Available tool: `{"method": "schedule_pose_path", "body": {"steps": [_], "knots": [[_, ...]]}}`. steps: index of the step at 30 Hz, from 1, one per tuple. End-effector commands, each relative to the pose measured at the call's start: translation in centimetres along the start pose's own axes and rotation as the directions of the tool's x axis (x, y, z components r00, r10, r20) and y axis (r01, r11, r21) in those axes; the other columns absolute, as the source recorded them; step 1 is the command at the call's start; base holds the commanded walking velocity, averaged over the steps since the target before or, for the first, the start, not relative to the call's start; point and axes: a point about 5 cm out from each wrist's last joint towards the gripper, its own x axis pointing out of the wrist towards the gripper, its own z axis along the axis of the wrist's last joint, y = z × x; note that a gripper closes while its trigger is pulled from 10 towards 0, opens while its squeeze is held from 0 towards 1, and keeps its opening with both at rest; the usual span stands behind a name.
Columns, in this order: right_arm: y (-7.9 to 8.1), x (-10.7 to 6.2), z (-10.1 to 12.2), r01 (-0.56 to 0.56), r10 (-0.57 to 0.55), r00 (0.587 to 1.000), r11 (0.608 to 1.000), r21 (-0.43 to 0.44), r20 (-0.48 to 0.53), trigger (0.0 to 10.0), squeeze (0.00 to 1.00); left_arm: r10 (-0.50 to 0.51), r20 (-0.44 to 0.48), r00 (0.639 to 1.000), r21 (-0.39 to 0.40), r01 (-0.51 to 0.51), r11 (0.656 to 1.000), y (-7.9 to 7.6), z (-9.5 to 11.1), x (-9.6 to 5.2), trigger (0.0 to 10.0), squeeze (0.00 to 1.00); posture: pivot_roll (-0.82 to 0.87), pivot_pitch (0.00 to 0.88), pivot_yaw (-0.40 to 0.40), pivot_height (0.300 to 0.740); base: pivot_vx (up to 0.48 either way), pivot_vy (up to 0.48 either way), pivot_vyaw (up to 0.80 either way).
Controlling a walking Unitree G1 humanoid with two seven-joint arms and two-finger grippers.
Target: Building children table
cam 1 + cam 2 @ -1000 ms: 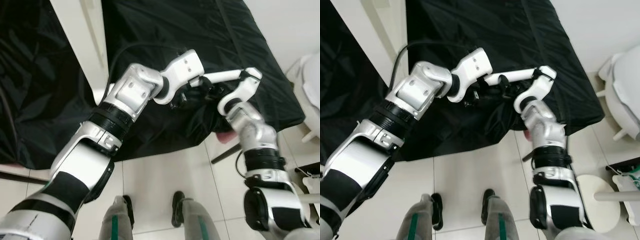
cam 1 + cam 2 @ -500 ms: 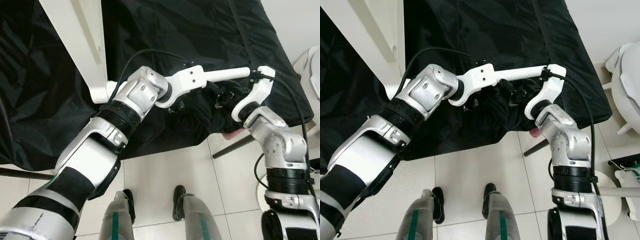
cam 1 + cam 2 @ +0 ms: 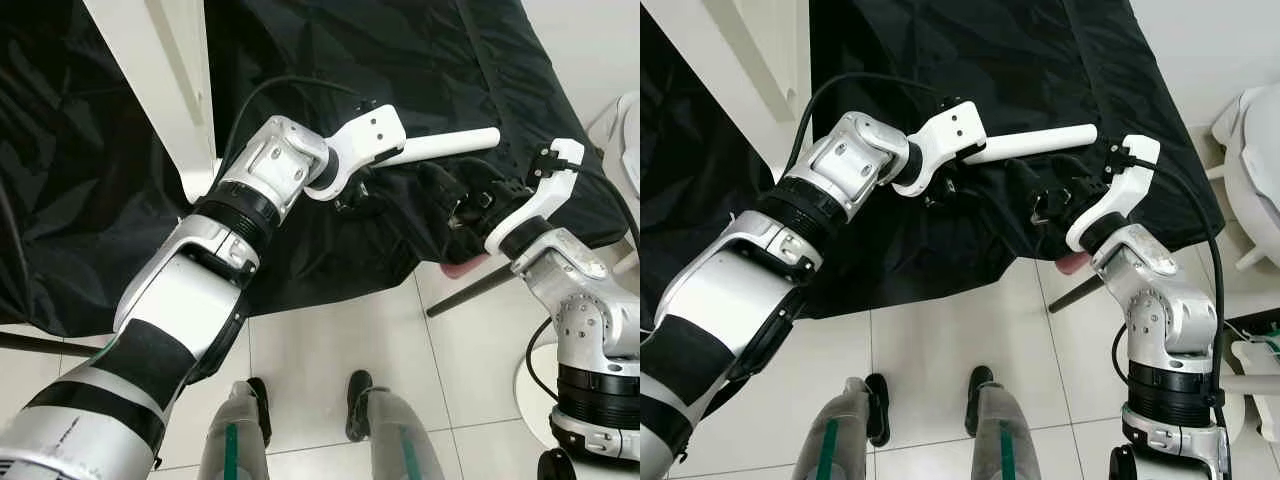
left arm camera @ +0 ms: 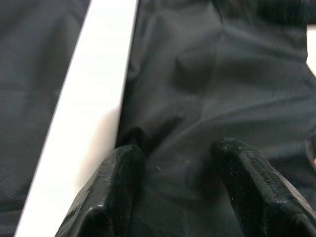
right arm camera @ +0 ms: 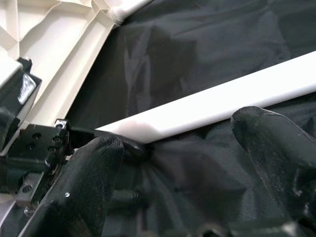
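the left gripper (image 4: 177, 197) stands spread, its fingers (image 4: 111, 192) beside the near end of a white table leg (image 3: 445, 147) — whether they pinch it i cannot tell. the leg's long axis runs out rightward over the black cloth (image 3: 400, 60). the right gripper (image 5: 187, 163), also spread, sits just below the leg's free end, apart from it. half a second ago that wrist was up against the leg's tip; it has backed off. the white tabletop panel (image 3: 165, 80) lies to the left.

Counting: two grippers showing, left gripper (image 4: 180, 190) and right gripper (image 5: 182, 173); two white table legs (image 3: 450, 146); one white tabletop panel (image 3: 160, 80); one black cloth (image 3: 380, 50) lying underneath.
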Motion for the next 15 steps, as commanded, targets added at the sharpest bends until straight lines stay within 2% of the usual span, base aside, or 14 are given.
{"method": "schedule_pose_path", "body": {"steps": [1,2,3,4,5,6,9,10,11,12,13,14,15], "knots": [[0.3,0.2,0.1,-0.013,0.013,1.000,1.000,0.009,0.013,10.0,0.00,0.296,0.115,0.948,-0.006,-0.297,0.955,2.3,2.9,-2.0,10.0,0.00,-0.02,0.238,0.046,0.740,0.000,0.000,0.00],[0.3,0.2,0.1,-0.013,0.013,1.000,1.000,0.009,0.013,10.0,0.00,0.296,0.115,0.948,-0.006,-0.297,0.955,2.3,2.9,-2.0,10.0,0.00,-0.02,0.238,0.046,0.740,0.000,0.000,0.00],[0.4,0.4,0.2,-0.022,0.022,1.000,1.000,0.007,0.016,10.0,0.00,0.311,0.190,0.931,-0.051,-0.307,0.950,2.8,4.3,-3.3,10.0,0.00,-0.02,0.238,0.046,0.740,0.000,0.000,0.00],[0.4,0.7,0.3,-0.025,0.025,1.000,1.000,-0.004,0.014,10.0,0.00,0.396,0.248,0.884,-0.113,-0.379,0.918,4.0,5.3,-5.1,10.0,0.00,-0.01,0.235,0.047,0.740,0.000,0.000,0.00],[0.4,0.7,0.3,-0.025,0.025,1.000,1.000,-0.004,0.014,10.0,0.00,0.396,0.248,0.884,-0.113,-0.379,0.918,4.0,5.3,-5.1,10.0,0.00,-0.01,0.235,0.047,0.740,0.000,0.000,0.00],[0.4,0.8,0.4,-0.029,0.029,0.999,1.000,-0.007,0.015,10.0,0.00,0.486,0.275,0.830,-0.194,-0.447,0.873,5.3,5.7,-6.9,10.0,0.00,-0.01,0.234,0.042,0.740,0.000,0.000,0.00],[0.4,0.8,0.4,-0.029,0.029,0.999,1.000,-0.007,0.015,10.0,0.00,0.486,0.275,0.830,-0.194,-0.447,0.873,5.3,5.7,-6.9,10.0,0.00,-0.01,0.234,0.042,0.740,0.000,0.000,0.00],[0.3,1.0,0.4,-0.033,0.033,0.999,0.999,-0.009,0.015,10.0,0.00,0.588,0.294,0.754,-0.294,-0.513,0.806,6.6,5.7,-9.3,10.0,0.00,0.00,0.230,0.037,0.740,0.000,0.000,0.00],[0.3,1.0,0.4,-0.033,0.033,0.999,0.999,-0.009,0.015,10.0,0.00,0.588,0.294,0.754,-0.294,-0.513,0.806,6.6,5.7,-9.3,10.0,0.00,0.00,0.230,0.037,0.740,0.000,0.000,0.00],[0.3,1.2,0.4,-0.037,0.038,0.999,0.999,-0.012,0.015,10.0,0.00,0.652,0.291,0.700,-0.364,-0.549,0.752,7.2,5.1,-11.2,10.0,0.00,0.00,0.230,0.035,0.740,0.000,0.000,0.00],[0.3,1.2,0.4,-0.037,0.038,0.999,0.999,-0.012,0.015,10.0,0.00,0.652,0.291,0.700,-0.364,-0.549,0.752,7.2,5.1,-11.2,10.0,0.00,0.00,0.230,0.035,0.740,0.000,0.000,0.00],[0.3,1.4,0.4,-0.046,0.046,0.999,0.999,-0.015,0.015,10.0,0.00,0.687,0.278,0.672,-0.414,-0.561,0.717,7.2,4.0,-12.3,10.0,0.00,0.00,0.230,0.036,0.740,0.000,0.000,0.00],[0.3,1.4,0.4,-0.046,0.046,0.999,0.999,-0.015,0.015,10.0,0.00,0.687,0.278,0.672,-0.414,-0.561,0.717,7.2,4.0,-12.3,10.0,0.00,0.00,0.230,0.036,0.740,0.000,0.000,0.00]]}}
